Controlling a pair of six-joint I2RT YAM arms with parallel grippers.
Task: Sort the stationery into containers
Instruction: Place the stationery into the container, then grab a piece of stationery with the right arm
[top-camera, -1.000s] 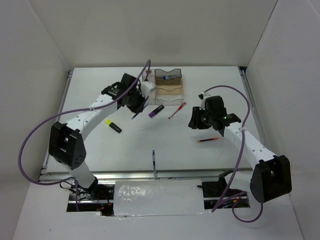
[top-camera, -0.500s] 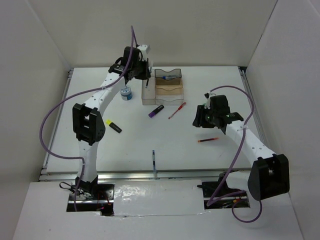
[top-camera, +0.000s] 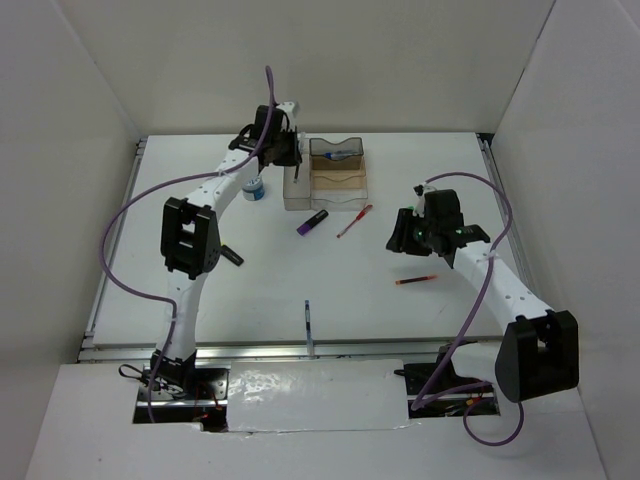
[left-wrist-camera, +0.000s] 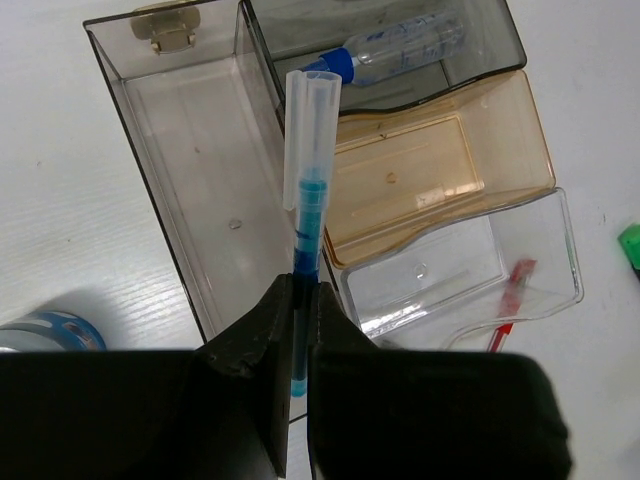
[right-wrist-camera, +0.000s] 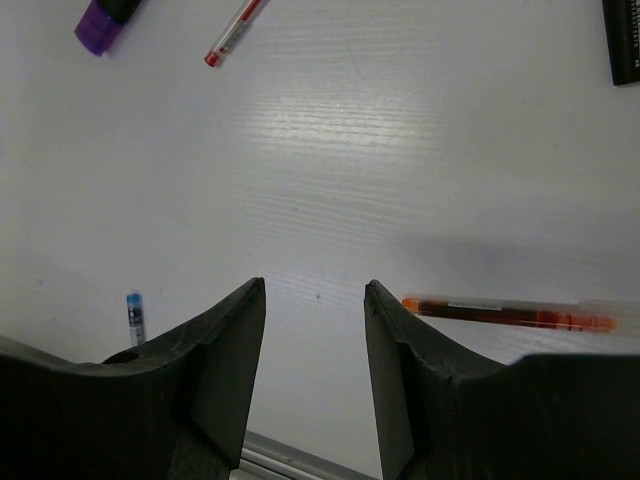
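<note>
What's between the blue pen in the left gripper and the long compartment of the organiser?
Nothing visible blocks it. The left gripper holds the blue pen above the organiser; the long compartment is bare except a small beige item at its far end. The pen lines up with the divider wall, which might catch it.

thin blue clear-capped pen (left-wrist-camera: 305, 190): lower end visible betw. left gripper (left-wrist-camera: 300, 292) fingers.
round blue-white tub (left-wrist-camera: 40, 332): cut by left edge, bottom behind gripper body.
green highlighter (left-wrist-camera: 630, 246): just a corner, cut by right edge.
stubby purple highlighter (right-wrist-camera: 103, 18): cut by top edge, right wrist view.
dark flat item (right-wrist-camera: 625, 40): cut by corner; can't tell what.
dark stub (top-camera: 232, 257) beside left arm (top-camera: 190, 235): rest under arm, top view.
</note>
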